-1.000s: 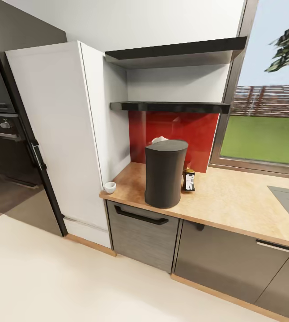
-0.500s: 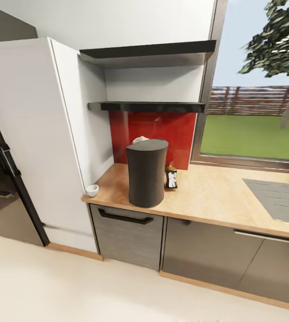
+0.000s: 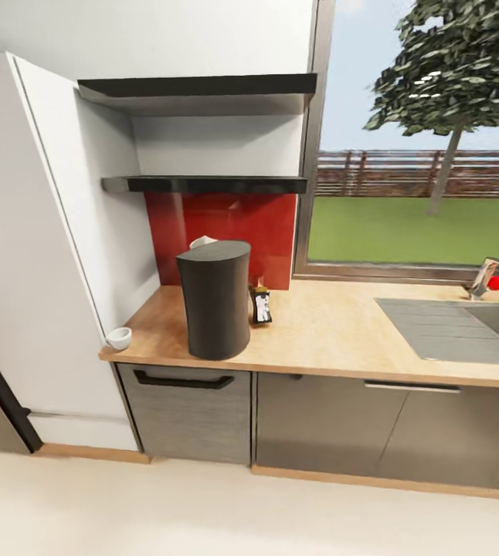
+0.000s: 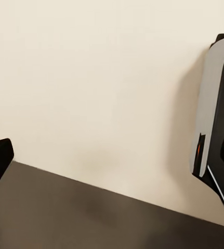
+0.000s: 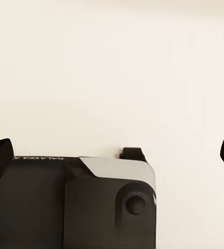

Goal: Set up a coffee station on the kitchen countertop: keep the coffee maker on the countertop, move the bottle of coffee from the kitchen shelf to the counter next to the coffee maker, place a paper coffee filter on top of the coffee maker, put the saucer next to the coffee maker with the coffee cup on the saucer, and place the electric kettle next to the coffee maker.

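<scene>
One dark coffee maker [image 3: 213, 300] stands on the table [image 3: 334, 340] — one bottle of coffee [image 3: 261, 304] at its 2 o'clock, one coffee cup [image 3: 118, 337] at 8. Both grippers' fingertips spread wide, released.

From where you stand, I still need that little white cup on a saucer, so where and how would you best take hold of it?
The coffee cup stands upright at the countertop's left front corner, close to the white cabinet. I would probably pinch its rim from above, fingers straddling the wall: the cabinet blocks the left side, while its open mouth faces up. Whether it has a handle is too small to tell.
</scene>
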`<state>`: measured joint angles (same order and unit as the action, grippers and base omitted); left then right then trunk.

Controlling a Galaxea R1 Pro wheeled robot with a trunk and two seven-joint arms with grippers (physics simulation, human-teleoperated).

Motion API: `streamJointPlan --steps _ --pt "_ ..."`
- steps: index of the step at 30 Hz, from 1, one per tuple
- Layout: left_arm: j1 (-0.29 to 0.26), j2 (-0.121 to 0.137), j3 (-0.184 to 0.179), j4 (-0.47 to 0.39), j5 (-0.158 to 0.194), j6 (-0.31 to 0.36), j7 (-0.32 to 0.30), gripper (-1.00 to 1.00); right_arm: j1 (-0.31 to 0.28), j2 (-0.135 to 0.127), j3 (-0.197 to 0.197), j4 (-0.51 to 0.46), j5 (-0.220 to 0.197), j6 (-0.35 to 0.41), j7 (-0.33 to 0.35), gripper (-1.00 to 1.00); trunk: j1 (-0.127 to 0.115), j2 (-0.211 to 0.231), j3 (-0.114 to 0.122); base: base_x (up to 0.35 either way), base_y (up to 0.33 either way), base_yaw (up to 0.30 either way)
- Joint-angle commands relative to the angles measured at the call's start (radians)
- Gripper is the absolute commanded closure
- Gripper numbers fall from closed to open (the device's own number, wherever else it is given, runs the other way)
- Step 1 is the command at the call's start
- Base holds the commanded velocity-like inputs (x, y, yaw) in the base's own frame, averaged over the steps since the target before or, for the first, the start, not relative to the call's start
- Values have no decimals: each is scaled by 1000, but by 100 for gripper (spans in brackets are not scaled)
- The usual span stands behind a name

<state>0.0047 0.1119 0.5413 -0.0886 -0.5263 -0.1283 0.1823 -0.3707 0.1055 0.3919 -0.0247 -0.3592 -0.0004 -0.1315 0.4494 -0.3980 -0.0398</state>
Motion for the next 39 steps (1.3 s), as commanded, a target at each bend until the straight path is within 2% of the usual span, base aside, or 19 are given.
streamJointPlan --steps 1,39 --pt "0 0 8 0 -11 -3 2 -100 -1 0 9 0 -9 0 -3 -100 1 -2 -2 0 0 -300" --pt "0 0 8 -2 -11 -6 5 -100 1 2 9 -1 -11 0 -2 -100 1 -2 -3 8 0 -299"
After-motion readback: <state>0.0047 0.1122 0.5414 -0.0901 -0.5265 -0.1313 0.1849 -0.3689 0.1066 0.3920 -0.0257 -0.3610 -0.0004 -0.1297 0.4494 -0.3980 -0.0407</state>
